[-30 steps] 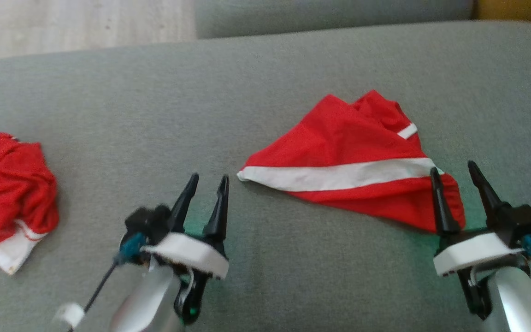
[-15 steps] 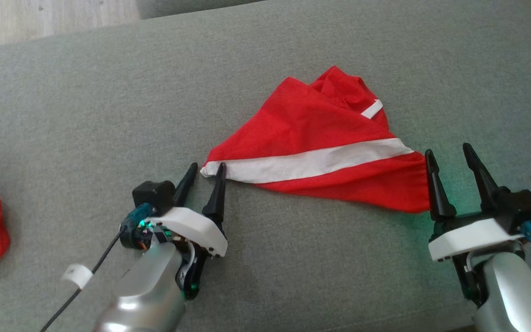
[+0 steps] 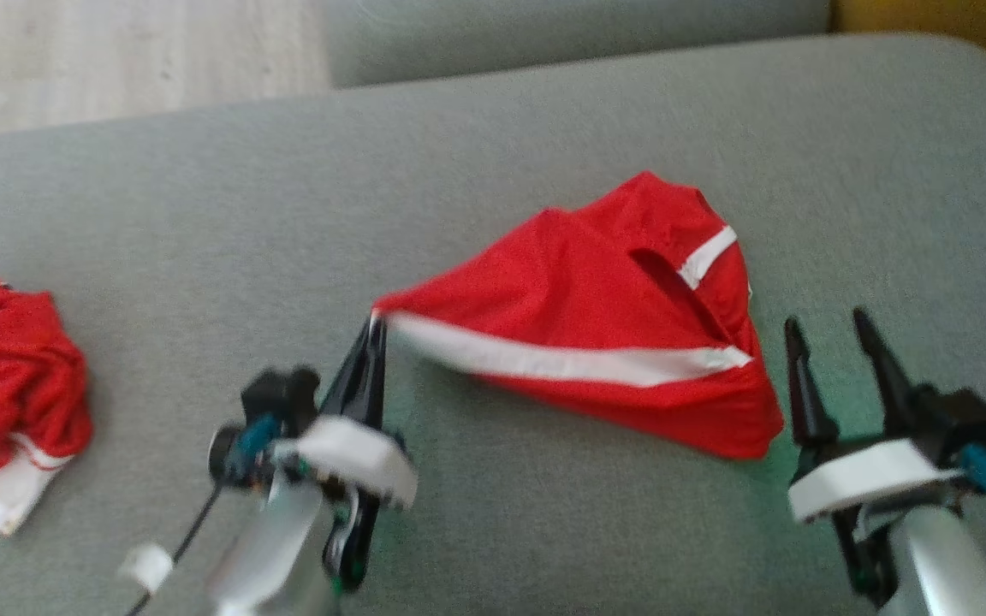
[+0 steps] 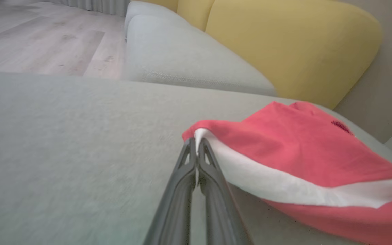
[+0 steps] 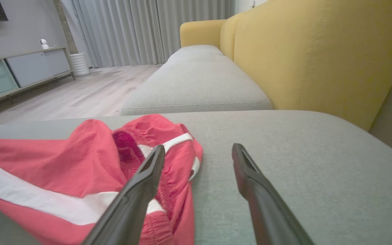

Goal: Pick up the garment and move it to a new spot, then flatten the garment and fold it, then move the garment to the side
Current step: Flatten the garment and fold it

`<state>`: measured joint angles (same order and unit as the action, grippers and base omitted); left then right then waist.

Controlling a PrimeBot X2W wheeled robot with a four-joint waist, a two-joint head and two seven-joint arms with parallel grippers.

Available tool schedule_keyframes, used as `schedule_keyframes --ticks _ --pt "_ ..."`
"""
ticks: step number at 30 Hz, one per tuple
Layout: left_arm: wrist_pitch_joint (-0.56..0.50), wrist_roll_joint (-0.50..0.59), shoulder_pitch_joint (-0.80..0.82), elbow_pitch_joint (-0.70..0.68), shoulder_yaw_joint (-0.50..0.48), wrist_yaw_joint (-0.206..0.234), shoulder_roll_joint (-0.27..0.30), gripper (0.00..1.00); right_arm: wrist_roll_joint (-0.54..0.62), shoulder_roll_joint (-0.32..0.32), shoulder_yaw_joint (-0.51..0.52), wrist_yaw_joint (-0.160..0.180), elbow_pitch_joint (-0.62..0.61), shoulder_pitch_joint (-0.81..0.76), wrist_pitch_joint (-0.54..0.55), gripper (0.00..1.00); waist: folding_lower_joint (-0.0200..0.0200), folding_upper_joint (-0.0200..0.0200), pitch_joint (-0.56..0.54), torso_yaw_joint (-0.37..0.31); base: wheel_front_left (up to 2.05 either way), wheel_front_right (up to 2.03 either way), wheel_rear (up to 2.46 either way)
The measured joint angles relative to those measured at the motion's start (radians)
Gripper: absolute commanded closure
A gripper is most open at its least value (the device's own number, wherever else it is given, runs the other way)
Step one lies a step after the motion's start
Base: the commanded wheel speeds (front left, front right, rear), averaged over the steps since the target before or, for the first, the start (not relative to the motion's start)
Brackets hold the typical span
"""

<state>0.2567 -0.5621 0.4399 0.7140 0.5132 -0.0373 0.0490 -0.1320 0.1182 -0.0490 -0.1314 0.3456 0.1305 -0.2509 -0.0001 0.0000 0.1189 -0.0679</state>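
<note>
Left end effector (image 3: 376, 328), spread 1 second ago, now clenched on the garment's (image 3: 596, 291) white-striped corner; right end effector (image 3: 827, 322) released.

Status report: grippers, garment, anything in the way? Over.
Left gripper shut on red garment, at its white-striped corner. Right gripper open, empty, beside the garment's other end. Far left, a second red garment, not in the way.

Left gripper (image 3: 376, 327): two long tapered black fingers (image 3: 360, 372) with triangular cut-outs near the tips, curved white collar (image 3: 356, 458), silver forearm (image 3: 266, 556). Black block (image 3: 275, 398), teal connector (image 3: 252, 435), thin black cable (image 3: 189, 535) with white tag (image 3: 146, 566). Right gripper (image 3: 827, 321): same build; teal plug (image 3: 985, 479) on its right.
</note>
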Motion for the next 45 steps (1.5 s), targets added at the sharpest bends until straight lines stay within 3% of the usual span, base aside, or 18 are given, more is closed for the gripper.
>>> schedule_keyframes --ticks 5,6,7,8,12,17,21,28,34,45 --pt "0.000 0.044 -0.128 0.040 -0.031 0.036 0.036 1.00 0.000 -0.028 -0.017 0.000 0.010 -0.063 0.000 0.00 -0.0001 0.0000 -0.069 0.044 0.00 0.00 0.00" --pt "0.000 0.046 -0.144 0.058 -0.035 0.045 0.047 0.64 0.000 -0.031 -0.027 0.000 0.011 -0.068 0.000 0.00 -0.0002 0.0000 -0.081 0.050 0.00 0.00 0.00" --pt "0.000 0.055 -0.158 0.059 -0.045 0.061 0.059 0.09 -0.002 -0.035 -0.037 0.000 0.011 -0.071 0.000 0.00 -0.0002 0.0000 -0.091 0.055 0.00 0.00 0.00" --pt "0.000 0.068 -0.168 0.054 -0.063 0.082 0.068 0.00 -0.008 -0.040 -0.046 0.000 0.011 -0.074 0.000 0.00 -0.0002 0.0000 -0.098 0.060 0.00 0.00 0.00" --pt "0.000 0.142 -0.192 -0.030 -0.130 0.160 0.103 0.00 -0.019 -0.044 -0.065 0.000 0.004 -0.080 0.000 0.00 -0.0001 0.0000 -0.111 0.064 0.00 0.00 0.00" --pt "0.000 0.204 -0.286 -0.121 -0.177 0.171 0.086 0.00 -0.035 -0.049 -0.077 0.000 -0.006 -0.083 0.000 0.00 0.0000 0.0000 -0.119 0.057 0.00 0.00 0.00" --pt "0.000 0.240 -0.375 -0.134 -0.196 0.159 0.066 0.00 -0.037 -0.053 -0.096 0.000 -0.003 -0.084 0.000 0.00 -0.0001 0.0000 -0.125 0.061 0.00 0.00 0.00" --pt "0.000 0.301 -0.378 -0.162 -0.228 0.126 0.051 0.00 -0.060 -0.059 -0.141 0.000 0.025 -0.082 0.000 0.00 0.0000 0.0000 -0.124 0.077 0.00 0.00 0.00" --pt "0.000 0.327 -0.379 -0.168 -0.254 0.096 0.031 0.00 -0.173 -0.053 -0.281 0.000 0.136 -0.076 0.000 0.00 0.0001 0.0000 -0.116 0.092 0.00 0.00 0.00" --pt "0.000 0.352 -0.379 -0.157 -0.261 0.063 0.007 0.00 -0.389 0.005 -0.440 0.000 0.264 0.046 0.000 0.00 0.0001 0.0000 -0.099 0.133 0.00 0.00 0.00"
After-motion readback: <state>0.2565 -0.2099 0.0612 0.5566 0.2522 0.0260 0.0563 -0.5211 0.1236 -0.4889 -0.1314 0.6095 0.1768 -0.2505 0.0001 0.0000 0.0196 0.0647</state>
